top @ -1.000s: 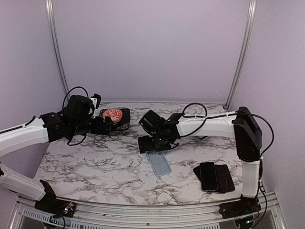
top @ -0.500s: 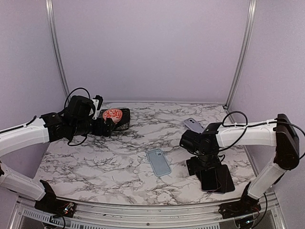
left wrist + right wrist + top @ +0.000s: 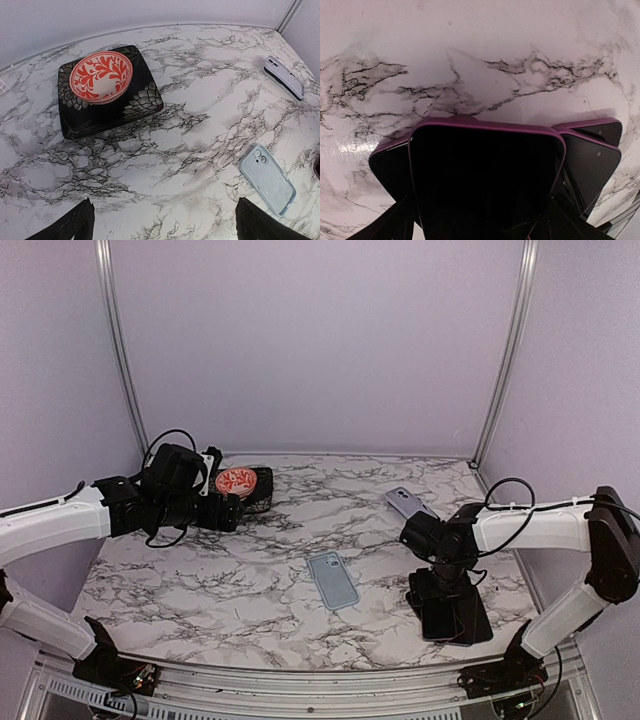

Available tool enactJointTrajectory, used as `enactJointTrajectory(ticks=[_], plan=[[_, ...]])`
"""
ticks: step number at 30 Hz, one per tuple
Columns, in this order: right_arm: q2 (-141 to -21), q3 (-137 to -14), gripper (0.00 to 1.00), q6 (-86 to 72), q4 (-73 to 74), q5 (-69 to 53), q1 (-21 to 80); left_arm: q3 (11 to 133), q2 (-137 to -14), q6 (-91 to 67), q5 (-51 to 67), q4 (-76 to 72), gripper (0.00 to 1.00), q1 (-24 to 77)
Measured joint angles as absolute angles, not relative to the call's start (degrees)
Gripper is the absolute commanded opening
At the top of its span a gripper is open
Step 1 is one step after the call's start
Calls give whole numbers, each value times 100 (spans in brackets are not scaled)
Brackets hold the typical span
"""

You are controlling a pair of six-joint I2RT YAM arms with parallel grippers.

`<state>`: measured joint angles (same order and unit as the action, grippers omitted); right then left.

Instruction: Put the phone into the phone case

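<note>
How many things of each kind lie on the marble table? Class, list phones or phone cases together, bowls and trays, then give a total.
Phones or phone cases: at least 5. Light blue one, grey one, at least three dark ones stacked under the right gripper, one on top and others sticking out to its left and right.
Bowls: 1, red-patterned bowl.
Trays: 1, black square tray.
Total: at least 7.

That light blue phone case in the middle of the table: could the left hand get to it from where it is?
Probably yes. The left hand is open and holds nothing, and only bare marble table lies between it and the light blue case.
</note>
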<state>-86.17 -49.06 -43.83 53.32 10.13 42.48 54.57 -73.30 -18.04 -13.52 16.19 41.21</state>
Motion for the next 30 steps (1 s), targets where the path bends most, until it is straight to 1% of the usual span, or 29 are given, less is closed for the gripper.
enactJointTrajectory(ticks=[1,3,5,10,17,22,27,30], plan=[[-8608,-4890,74,-4362,5290,985,4228,5457,-7341,-1804,-1350,1619,99,4121],[-8595,-4866,63,-4331,5210,947,4209,5459,-7365,-1804,-1350,1623,99,4121],[-8586,-4858,57,-4303,5155,947,4198,5459,-7391,-1802,-1347,1632,99,4121],[-8586,-4862,46,-4174,5124,934,4185,5459,-7408,-1802,-1350,1680,99,4121],[-8571,-5050,44,-3872,5159,921,4257,5489,-7408,-1802,-1350,1721,99,4121],[-8521,-5457,41,-3673,5076,1022,4558,5546,-7408,-1800,-1350,1726,99,4121],[-8556,-5876,38,-3439,4576,1227,4984,5546,-7408,-1800,-1352,1728,99,4121],[-8683,-6093,38,-3273,3874,1347,5234,5546,-7408,-1800,-1358,1730,99,4121]])
